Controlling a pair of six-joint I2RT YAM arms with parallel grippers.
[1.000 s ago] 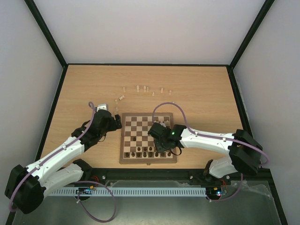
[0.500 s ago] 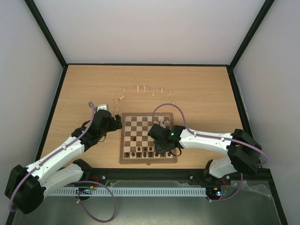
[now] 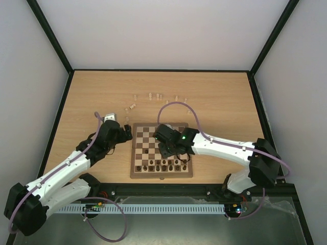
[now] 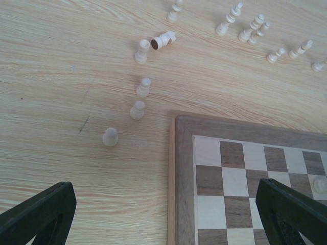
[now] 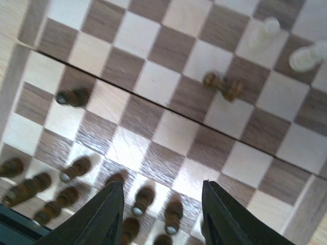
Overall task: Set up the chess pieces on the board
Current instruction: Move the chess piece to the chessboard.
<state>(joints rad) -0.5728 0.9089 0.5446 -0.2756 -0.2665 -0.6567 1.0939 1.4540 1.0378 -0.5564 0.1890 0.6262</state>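
The chessboard (image 3: 134, 153) lies at the near middle of the table. Dark brown pieces (image 3: 161, 166) stand in its two nearest rows, and one dark pawn (image 3: 147, 151) stands further in. Cream pieces (image 3: 153, 96) are scattered on the table beyond the board. My left gripper (image 3: 125, 133) is open and empty over the board's far left corner (image 4: 181, 178), with cream pawns (image 4: 137, 109) just ahead on the table. My right gripper (image 3: 166, 149) is open and empty above the board's middle. Below it are a fallen dark piece (image 5: 224, 86), standing dark pieces (image 5: 143, 200) and two cream pieces (image 5: 263, 33).
One cream piece (image 4: 163, 40) lies on its side on the table among the upright ones. A cream piece (image 4: 319, 184) stands on the board at the right edge of the left wrist view. Black rails (image 3: 60, 117) edge the table, with walls beyond.
My right gripper has moved left and a little further across the board, still open. My left arm has barely moved.
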